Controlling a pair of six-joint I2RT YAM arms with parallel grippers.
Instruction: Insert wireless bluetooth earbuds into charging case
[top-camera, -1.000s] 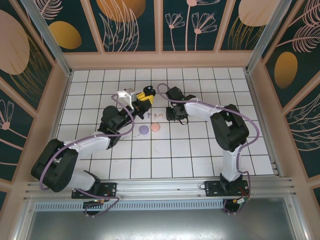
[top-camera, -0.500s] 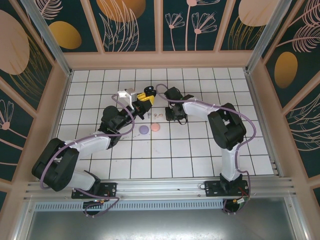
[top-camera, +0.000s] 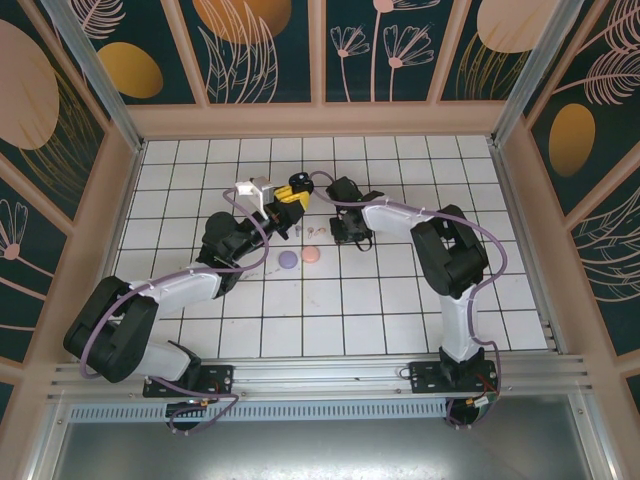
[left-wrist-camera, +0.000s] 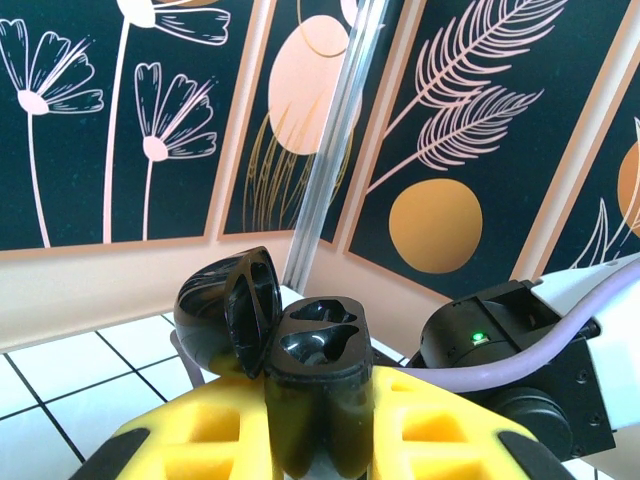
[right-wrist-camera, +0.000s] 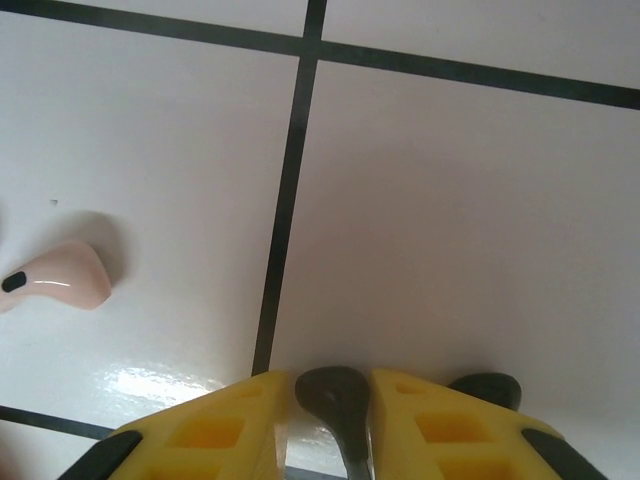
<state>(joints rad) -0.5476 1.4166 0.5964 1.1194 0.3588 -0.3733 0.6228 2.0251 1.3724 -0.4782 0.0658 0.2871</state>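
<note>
My left gripper (left-wrist-camera: 318, 440) is shut on the black charging case (left-wrist-camera: 318, 385) and holds it upright above the table. The case's lid (left-wrist-camera: 232, 310) is swung open to the left and both wells are empty. From above, this gripper (top-camera: 292, 193) is left of the right arm's wrist. My right gripper (right-wrist-camera: 332, 400) points down at the tiles, its yellow fingers (right-wrist-camera: 220, 430) closing around a black earbud (right-wrist-camera: 335, 392). A second black earbud (right-wrist-camera: 486, 387) lies just right of the fingers. A pale pink earbud (right-wrist-camera: 60, 280) lies to the left.
A lilac disc (top-camera: 287, 259) and a pink disc (top-camera: 311, 255) lie on the white grid table (top-camera: 400, 300) just nearer than the grippers. Tiny pale earbuds (top-camera: 299, 232) lie between the discs and the left gripper. Patterned walls enclose the table.
The right gripper's jaws have narrowed around the black earbud and its wrist has shifted slightly left. The left gripper with the case has stayed still.
</note>
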